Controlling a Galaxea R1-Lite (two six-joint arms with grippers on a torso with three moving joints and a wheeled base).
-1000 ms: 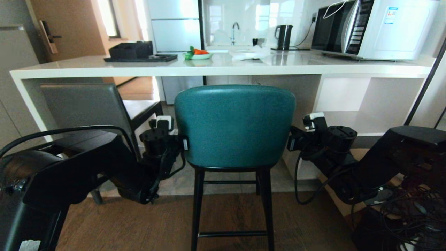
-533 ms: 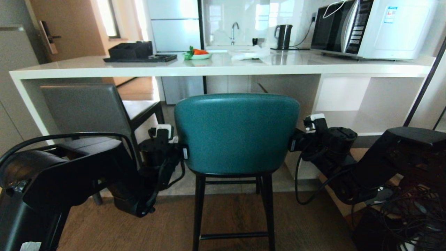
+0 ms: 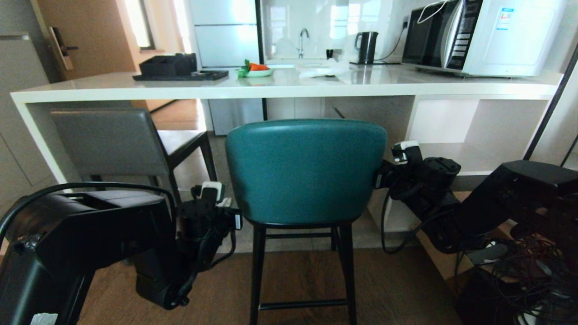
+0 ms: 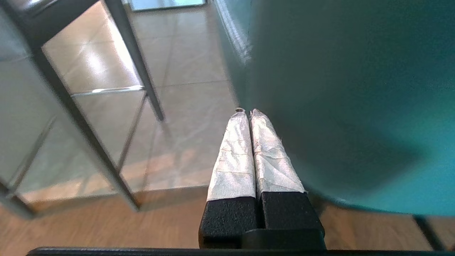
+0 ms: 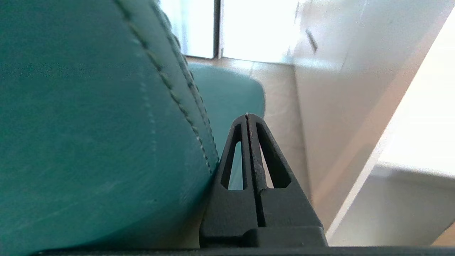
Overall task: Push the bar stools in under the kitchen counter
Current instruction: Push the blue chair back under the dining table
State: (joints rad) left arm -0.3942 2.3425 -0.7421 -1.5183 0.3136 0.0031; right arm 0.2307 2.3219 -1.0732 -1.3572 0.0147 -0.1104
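Directly ahead of me the teal stool (image 3: 306, 169) stands with its curved back toward the camera, its top edge just below the thick edge of the white bench (image 3: 289, 88), so I judge it not yet fully tucked under. My left tool (image 4: 249, 115) is closed on nothing, its taped fingers (image 4: 233, 156) pressed together just beside the lower left edge of the stool back; my right tool (image 5: 247, 119) is likewise closed and empty, lying against the stitched right edge. I read this as bracing the backrest from both sides so a forward drive pushes it straight rather than letting it swing. The grey stool (image 3: 108, 144) sits to my left, already partly under the bench near its side panel. On the bench top are a dark tray (image 3: 180, 74), a plate of vegetables (image 3: 256, 70) and a microwave (image 3: 478, 36); a kettle (image 3: 366, 47) stands on the far worktop. Wood flooring (image 3: 397, 289) under the legs gives way to tile beneath the bench.
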